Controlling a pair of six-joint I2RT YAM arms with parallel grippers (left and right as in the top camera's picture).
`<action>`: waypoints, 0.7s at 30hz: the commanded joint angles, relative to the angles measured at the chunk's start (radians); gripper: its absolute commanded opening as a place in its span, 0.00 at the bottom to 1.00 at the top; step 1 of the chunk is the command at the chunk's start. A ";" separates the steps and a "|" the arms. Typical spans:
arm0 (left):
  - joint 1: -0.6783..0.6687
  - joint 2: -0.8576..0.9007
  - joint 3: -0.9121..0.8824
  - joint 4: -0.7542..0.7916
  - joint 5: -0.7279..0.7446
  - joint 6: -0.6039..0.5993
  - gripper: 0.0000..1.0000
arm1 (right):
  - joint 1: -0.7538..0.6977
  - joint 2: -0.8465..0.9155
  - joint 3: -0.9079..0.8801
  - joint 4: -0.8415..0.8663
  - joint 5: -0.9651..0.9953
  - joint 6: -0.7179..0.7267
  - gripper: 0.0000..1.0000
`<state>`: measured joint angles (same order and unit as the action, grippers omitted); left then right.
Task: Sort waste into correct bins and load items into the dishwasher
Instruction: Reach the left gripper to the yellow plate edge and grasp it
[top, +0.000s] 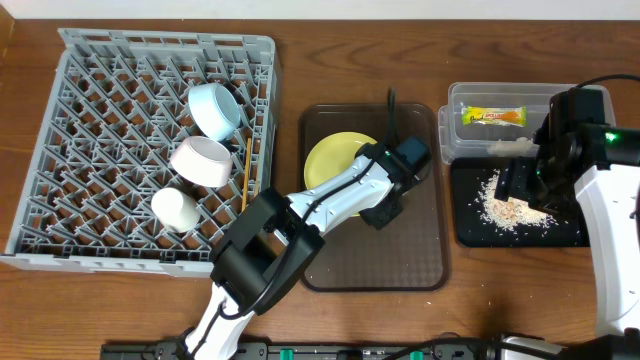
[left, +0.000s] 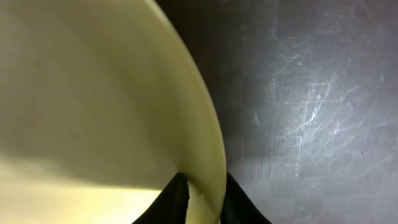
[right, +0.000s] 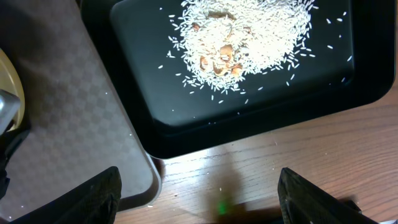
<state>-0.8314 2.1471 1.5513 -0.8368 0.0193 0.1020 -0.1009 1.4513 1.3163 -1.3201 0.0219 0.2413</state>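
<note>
The yellow plate (top: 333, 160) lies on the brown serving tray (top: 410, 250). My left gripper (top: 380, 205) is at the plate's right edge. In the left wrist view the gripper (left: 202, 194) is closing on the plate's rim (left: 208, 155), one finger on each side. My right gripper (top: 520, 185) hovers open over the black tray (top: 565, 232), which holds a pile of rice crumbs (right: 242, 31). Nothing is between its fingers (right: 93, 199). The snack wrapper (top: 492, 116) lies in the clear tub (top: 455, 100). The dish rack (top: 90, 150) holds the light blue bowl (top: 213, 110), the white bowl (top: 201, 161) and the chopsticks (top: 245, 175).
A small white cup (top: 174, 208) also stands in the rack. The brown tray's corner (right: 68, 112) sits right beside the black tray (right: 155, 112), with bare wooden table (right: 249, 168) in front of both. A few rice grains lie loose on the wood.
</note>
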 joint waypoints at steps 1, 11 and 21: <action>0.002 0.023 -0.017 -0.011 0.010 -0.071 0.27 | -0.014 -0.013 0.007 0.000 -0.001 -0.011 0.79; 0.002 0.024 -0.053 0.047 0.010 -0.079 0.32 | -0.014 -0.013 0.007 0.000 -0.001 -0.011 0.78; 0.002 0.023 -0.073 0.056 -0.086 -0.078 0.08 | -0.010 -0.013 0.007 0.000 -0.003 -0.011 0.78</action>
<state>-0.8356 2.1307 1.5223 -0.7738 -0.0025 0.0326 -0.1009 1.4513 1.3163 -1.3197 0.0219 0.2413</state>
